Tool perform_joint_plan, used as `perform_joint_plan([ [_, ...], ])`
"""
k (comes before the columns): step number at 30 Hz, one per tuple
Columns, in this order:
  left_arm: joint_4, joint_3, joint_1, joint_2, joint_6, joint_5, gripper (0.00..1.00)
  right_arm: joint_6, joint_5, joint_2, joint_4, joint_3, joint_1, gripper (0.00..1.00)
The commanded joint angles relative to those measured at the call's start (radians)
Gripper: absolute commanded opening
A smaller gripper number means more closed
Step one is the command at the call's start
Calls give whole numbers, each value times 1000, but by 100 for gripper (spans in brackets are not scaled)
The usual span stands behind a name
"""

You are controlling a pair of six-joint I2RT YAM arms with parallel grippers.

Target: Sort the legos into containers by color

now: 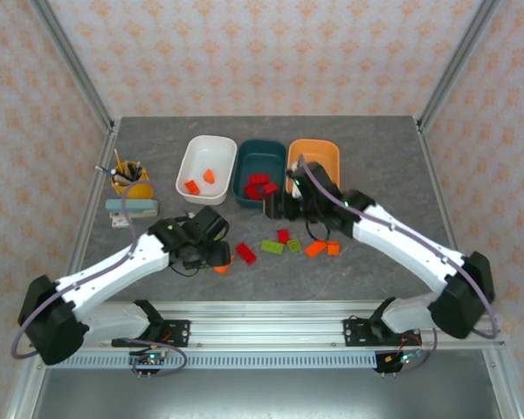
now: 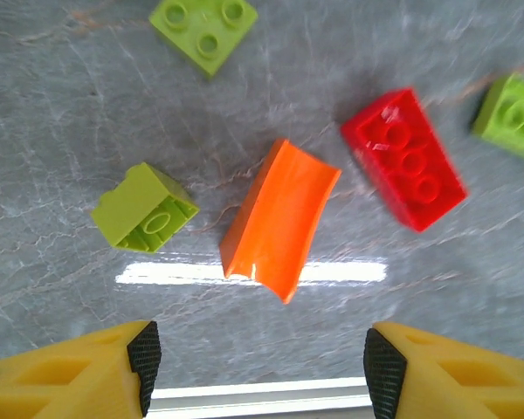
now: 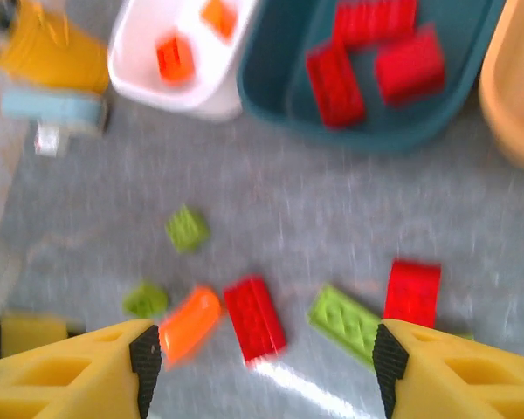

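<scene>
Loose legos lie mid-table: a red brick (image 1: 245, 253), a green plate (image 1: 272, 247), a small red one (image 1: 283, 236) and orange ones (image 1: 314, 249). My left gripper (image 1: 212, 255) hovers open over an orange curved piece (image 2: 279, 218). Its fingertips (image 2: 144, 358) stand wide with nothing between them. A red brick (image 2: 403, 159) and a green brick (image 2: 143, 209) flank that piece. My right gripper (image 1: 276, 208) is open and empty in front of the dark teal tub (image 1: 244, 166), which holds red bricks (image 3: 380, 57). The white tub (image 1: 192, 153) holds orange pieces (image 1: 208, 175). The orange tub (image 1: 319, 148) stands on the right.
A yellow cup with pens (image 1: 129, 179) and a pale blue block (image 1: 131, 208) stand left of the white tub. More green bricks (image 2: 203, 22) lie near the left gripper. The metal rail (image 1: 262, 307) runs along the table's near edge.
</scene>
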Motion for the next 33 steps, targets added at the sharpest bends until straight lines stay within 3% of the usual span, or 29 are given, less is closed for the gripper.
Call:
perform_joint_plan([
  [1, -36, 61, -10, 76, 183, 25, 66, 51, -173, -126, 121, -207, 7, 70],
  [8, -19, 147, -19, 265, 300, 34, 67, 81, -150, -420, 98, -445, 8, 74],
  [13, -37, 184, -20, 384, 347, 31, 68, 102, -115, -467, 48, -454, 8, 74],
  [21, 19, 144, -20, 452, 348, 48, 69, 112, -76, -469, 40, -439, 8, 74],
  [24, 48, 125, -20, 470, 344, 54, 61, 110, -75, -458, 40, -433, 8, 73],
  [27, 64, 118, -22, 483, 338, 52, 47, 107, -78, -445, 41, -428, 8, 73],
  [33, 63, 111, -25, 458, 312, 0, 33, 104, -70, -422, 42, -401, 8, 73],
])
